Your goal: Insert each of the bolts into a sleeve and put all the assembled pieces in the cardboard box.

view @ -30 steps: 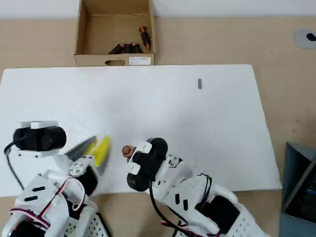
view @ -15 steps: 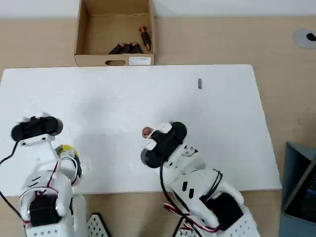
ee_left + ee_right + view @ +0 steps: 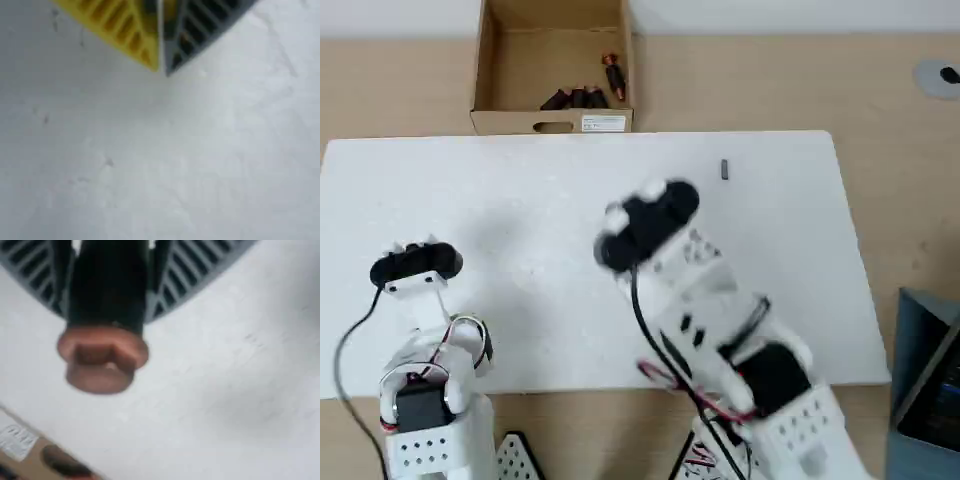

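**Right claw's got a sleeved bolt, left one's got nothing**

Right claw (image 3: 107, 310), with grey ribbed fingers, is clamped around a smooth black cylindrical sleeve (image 3: 107, 285). The coppery bolt (image 3: 102, 357) has its head poking out the end, over the matte white surface (image 3: 520, 190). Left claw (image 3: 162, 60) has one yellow ribbed finger and one grey, pinched together on nothing. The cardboard box (image 3: 480, 70) sits at the surface's far edge, with several dark assembled pieces (image 3: 578, 98) lying along its front wall.

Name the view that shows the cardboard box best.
The high view: nearly the whole box is seen from above, open, with assembled pieces lying inside by its front wall. The right wrist view catches a bit of that wall with its label at the picture's edge. The left wrist view faces the white board.
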Robot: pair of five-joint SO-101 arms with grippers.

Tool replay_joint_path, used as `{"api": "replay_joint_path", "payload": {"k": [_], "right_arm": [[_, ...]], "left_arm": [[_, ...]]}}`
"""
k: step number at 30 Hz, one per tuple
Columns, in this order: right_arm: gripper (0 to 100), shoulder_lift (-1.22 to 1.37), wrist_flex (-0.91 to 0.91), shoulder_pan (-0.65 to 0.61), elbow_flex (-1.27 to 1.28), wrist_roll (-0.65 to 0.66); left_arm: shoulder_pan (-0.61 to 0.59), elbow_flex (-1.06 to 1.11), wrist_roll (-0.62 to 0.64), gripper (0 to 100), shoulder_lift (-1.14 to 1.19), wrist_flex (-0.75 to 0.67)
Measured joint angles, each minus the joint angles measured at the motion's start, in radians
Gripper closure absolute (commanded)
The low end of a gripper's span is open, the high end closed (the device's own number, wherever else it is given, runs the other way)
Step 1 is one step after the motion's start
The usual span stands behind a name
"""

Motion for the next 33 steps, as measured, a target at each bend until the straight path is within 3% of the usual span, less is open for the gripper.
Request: {"api": "replay_joint_path", "payload": {"k": [26,33], "right_arm": [[98.9,1.214,-0.425,0.132,-0.911,0.0],[98.9,1.583,-0.459,0.181,-1.212,0.0]], "left_arm": [[0.0,0.006,0.0,100,0.0,0.0],[0.0,0.006,0.0,100,0.0,0.0]]}}
